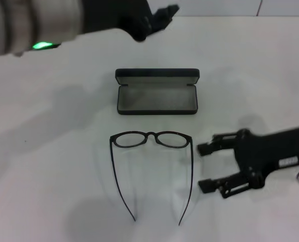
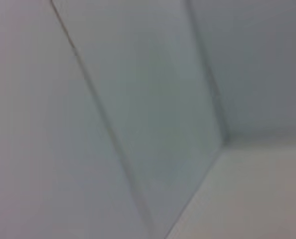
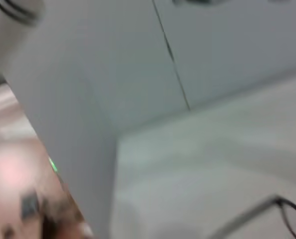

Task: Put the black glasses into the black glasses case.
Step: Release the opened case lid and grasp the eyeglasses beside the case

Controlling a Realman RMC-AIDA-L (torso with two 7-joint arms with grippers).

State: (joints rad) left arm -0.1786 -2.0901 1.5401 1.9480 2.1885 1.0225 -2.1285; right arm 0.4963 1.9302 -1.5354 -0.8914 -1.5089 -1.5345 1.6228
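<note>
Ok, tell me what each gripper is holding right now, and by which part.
Nothing is held. The right gripper is open beside the black glasses, apart from them. The left gripper is raised beyond the open black glasses case, carrying nothing visible.

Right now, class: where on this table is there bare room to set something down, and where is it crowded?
Bare: the table left of the black glasses, under the raised left claw. Crowded: the strip between the glasses and the open black glasses case, and right of the glasses, where the open right claw sits.
</note>
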